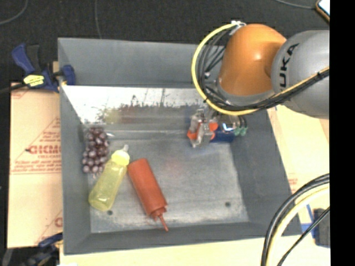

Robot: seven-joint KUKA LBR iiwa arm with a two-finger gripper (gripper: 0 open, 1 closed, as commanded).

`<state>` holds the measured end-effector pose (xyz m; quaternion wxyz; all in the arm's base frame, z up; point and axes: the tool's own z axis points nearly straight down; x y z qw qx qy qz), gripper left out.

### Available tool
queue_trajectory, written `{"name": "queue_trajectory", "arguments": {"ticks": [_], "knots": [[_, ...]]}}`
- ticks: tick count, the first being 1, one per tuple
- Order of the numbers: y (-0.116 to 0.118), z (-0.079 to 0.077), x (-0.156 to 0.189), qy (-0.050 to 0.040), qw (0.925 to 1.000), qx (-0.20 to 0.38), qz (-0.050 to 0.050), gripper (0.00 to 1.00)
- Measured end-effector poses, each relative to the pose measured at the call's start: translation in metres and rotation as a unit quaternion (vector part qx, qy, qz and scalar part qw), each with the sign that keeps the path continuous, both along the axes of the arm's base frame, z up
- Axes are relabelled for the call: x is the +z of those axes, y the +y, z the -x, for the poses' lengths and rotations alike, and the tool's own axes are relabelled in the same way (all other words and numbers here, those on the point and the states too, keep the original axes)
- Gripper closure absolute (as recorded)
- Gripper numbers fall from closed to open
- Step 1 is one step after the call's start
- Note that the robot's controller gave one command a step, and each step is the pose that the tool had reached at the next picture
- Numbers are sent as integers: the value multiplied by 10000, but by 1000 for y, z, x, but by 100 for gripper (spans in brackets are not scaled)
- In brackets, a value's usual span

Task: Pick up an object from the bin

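Currently your hand (201, 131), spread or pressed together you cannot tell, sits well up-right of the diagonally lying red bottle (147, 188).

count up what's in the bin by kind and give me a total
squeeze bottles: 2, the yellow bottle and the red bottle
purple grape bunch: 1
small blue thing beside the gripper, kind unclear: 1
total: 4
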<state>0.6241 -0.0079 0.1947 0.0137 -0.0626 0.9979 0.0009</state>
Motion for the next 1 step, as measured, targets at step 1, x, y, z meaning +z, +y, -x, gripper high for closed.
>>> {"name": "queue_trajectory", "arguments": {"ticks": [1], "knots": [[-25,-4,-3,-59,10000,18,13,100]]}}
